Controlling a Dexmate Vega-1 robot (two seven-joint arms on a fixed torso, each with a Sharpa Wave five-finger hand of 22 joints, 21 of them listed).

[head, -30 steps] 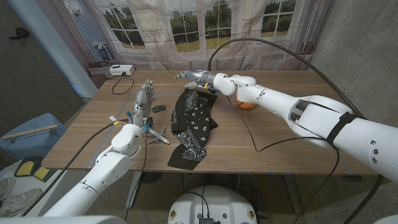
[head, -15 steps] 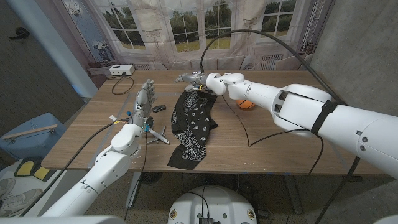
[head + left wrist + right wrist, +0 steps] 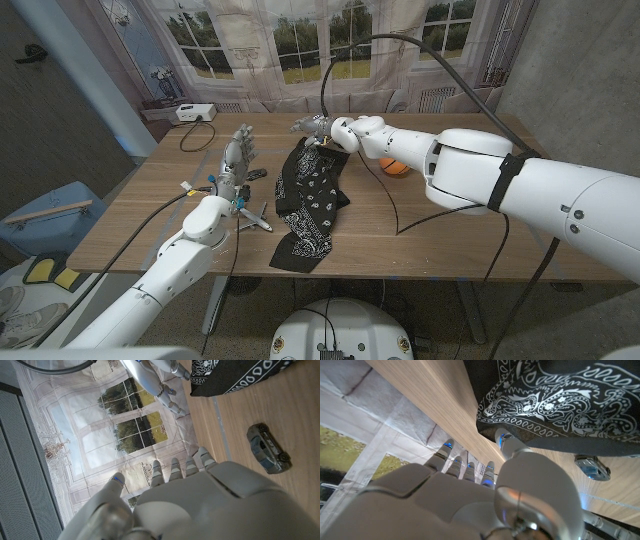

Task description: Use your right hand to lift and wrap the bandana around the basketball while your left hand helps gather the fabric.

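We see a long wooden table (image 3: 420, 225) before a backdrop printed with tall windows (image 3: 300, 40). On the left, our left hand (image 3: 236, 155) stands raised, fingers spread, holding nothing; beside it sit a small grey toy car (image 3: 256, 174) and a toy plane (image 3: 255, 215). In the middle lies the black paisley cotton bandana (image 3: 305, 205), crumpled, its far corner on the table. Our right hand (image 3: 312, 125) is at that corner; it is open, holding nothing. The orange basketball (image 3: 392, 166) is mostly hidden behind the arm.
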